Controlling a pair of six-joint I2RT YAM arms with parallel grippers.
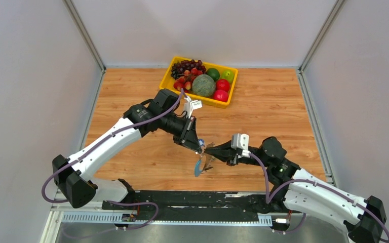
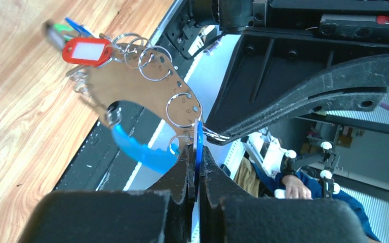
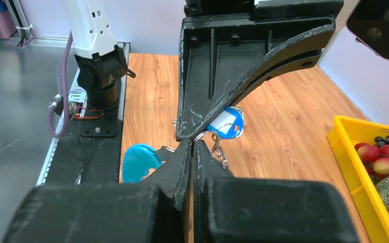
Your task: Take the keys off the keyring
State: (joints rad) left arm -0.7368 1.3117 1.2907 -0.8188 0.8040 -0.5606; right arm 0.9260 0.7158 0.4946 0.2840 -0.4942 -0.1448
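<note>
The keyring [image 2: 147, 88] hangs in the air between my two grippers. It is a curved solid piece with a row of small wire rings and a bright blue band [image 2: 142, 149]. The keys dangle from it, with a red-and-white head [image 2: 86, 50] and blue and green ones [image 2: 63, 26] beyond. My left gripper [image 2: 196, 149] is shut on a blue-headed key [image 3: 225, 124], which I see edge-on. My right gripper [image 3: 193, 143] is shut on a small wire ring [image 3: 205, 135] right beside it. From above, both grippers [image 1: 198, 144] [image 1: 210, 150] meet tip to tip above the wooden table, with the blue band [image 1: 197, 166] hanging below.
A yellow tray [image 1: 168, 76] of grapes, melon and apples stands at the back middle, and its rim [image 3: 344, 147] shows to the right in the right wrist view. A black base rail [image 1: 192, 200] runs along the near edge. Grey walls close in three sides.
</note>
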